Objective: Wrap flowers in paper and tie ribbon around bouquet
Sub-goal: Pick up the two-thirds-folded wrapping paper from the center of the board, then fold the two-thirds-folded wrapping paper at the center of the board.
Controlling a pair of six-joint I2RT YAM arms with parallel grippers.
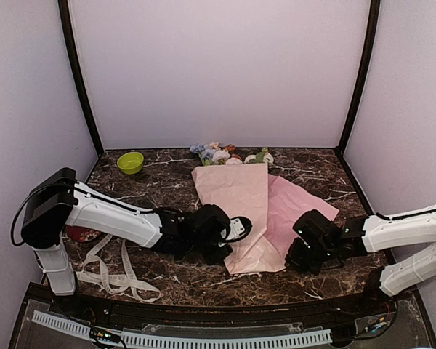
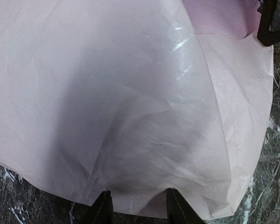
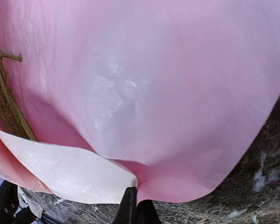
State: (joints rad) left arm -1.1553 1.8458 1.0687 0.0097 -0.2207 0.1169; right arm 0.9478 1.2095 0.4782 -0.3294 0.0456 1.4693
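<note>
The pale pink paper [image 1: 236, 200] lies folded over the flowers, whose blue, white and peach blooms [image 1: 221, 154] stick out at its far end. Green stems [image 3: 3, 98] show under the sheet in the right wrist view. My left gripper [image 1: 236, 231] is at the paper's near left edge. Its jaws [image 2: 140, 207] stand open, and the edge of the paper [image 2: 130, 93] lies loose between them. At the near right edge, my right gripper [image 1: 294, 256] is shut, its fingertips [image 3: 130, 200] pinching the rim of the paper [image 3: 168, 84]. The cream ribbon [image 1: 120, 276] lies looped at the near left.
A green bowl [image 1: 131, 162] stands at the back left of the dark marble table [image 1: 167, 283]. A red object [image 1: 76, 234] peeks out behind the left arm. Purple walls close the table in on three sides.
</note>
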